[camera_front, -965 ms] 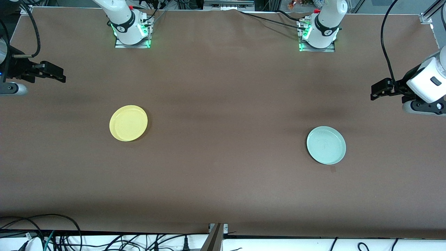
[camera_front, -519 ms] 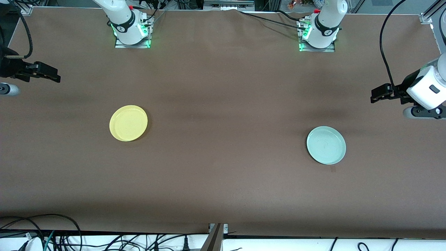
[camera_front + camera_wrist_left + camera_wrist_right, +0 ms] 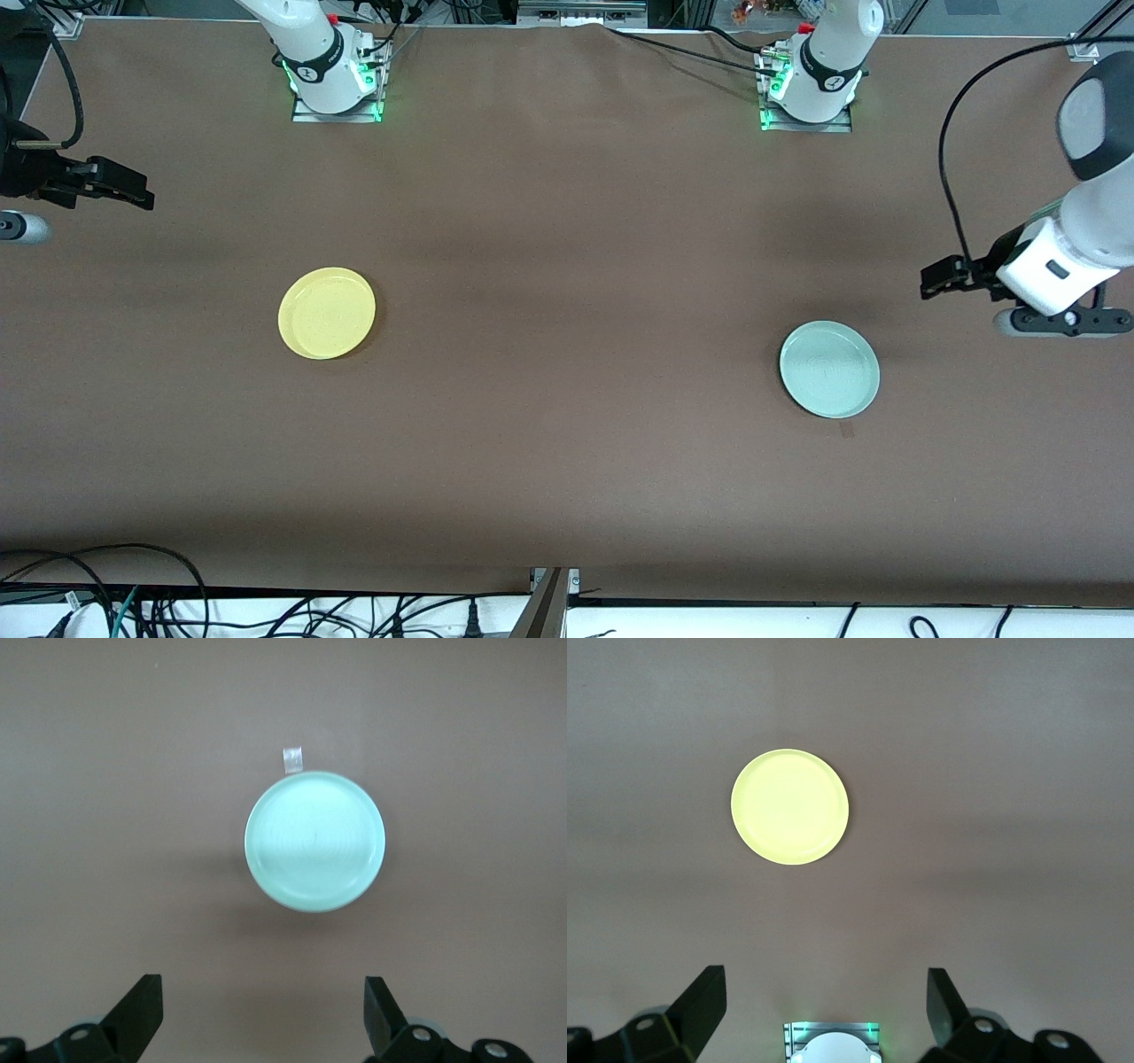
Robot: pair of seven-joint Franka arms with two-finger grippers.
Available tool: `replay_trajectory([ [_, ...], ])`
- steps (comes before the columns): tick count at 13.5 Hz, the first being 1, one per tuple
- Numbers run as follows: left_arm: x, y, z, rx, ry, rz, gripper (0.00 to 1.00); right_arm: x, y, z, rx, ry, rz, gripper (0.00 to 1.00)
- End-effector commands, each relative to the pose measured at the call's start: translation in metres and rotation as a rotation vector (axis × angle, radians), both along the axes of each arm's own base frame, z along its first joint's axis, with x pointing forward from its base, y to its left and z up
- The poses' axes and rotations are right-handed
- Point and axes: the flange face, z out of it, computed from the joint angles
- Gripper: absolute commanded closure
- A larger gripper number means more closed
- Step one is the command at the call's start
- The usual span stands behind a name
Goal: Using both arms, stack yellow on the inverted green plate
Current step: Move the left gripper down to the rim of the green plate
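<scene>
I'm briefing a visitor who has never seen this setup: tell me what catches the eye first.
Two bright plates on the brown table stand out: the yellow plate toward the right arm's end and the pale green plate toward the left arm's end, well apart and both rim-up. The left gripper hangs open over bare table beside the green plate; the right gripper hangs open at its table end.

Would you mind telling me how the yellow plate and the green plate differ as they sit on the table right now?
The yellow plate is bright yellow; the green plate is pale mint. The yellow plate lies toward the right arm's end of the table, the green plate toward the left arm's end. The green plate sits slightly nearer the front camera and has a small tape mark beside it; the yellow plate has none. Both are round, similar in size, and untouched.
</scene>
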Motion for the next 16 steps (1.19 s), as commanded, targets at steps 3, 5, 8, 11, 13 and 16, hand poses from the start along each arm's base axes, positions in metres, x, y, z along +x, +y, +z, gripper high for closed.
replay_trajectory([
  [3, 0.0, 0.001, -0.092, -0.027, -0.047, 0.016, 0.0, 0.001, 0.003, 0.004, 0.003, -0.004, 0.006, 0.0],
  [5, 0.012, 0.015, -0.137, -0.044, -0.049, 0.04, 0.0, 0.0, 0.008, 0.007, 0.006, -0.007, 0.013, 0.0],
  [8, 0.024, 0.045, -0.217, -0.072, -0.06, 0.081, 0.0, 0.0, 0.01, 0.006, 0.008, -0.006, 0.015, 0.0],
  [11, 0.024, 0.054, -0.261, -0.082, -0.053, 0.095, 0.0, -0.001, 0.01, 0.005, 0.008, 0.002, 0.016, 0.0],
  [13, 0.021, 0.053, -0.278, -0.083, -0.03, 0.09, 0.0, -0.002, 0.01, 0.006, 0.008, 0.003, 0.018, 0.0],
  [16, 0.019, 0.052, -0.296, -0.079, -0.029, 0.078, 0.0, -0.002, 0.01, 0.006, 0.009, 0.003, 0.019, 0.0],
])
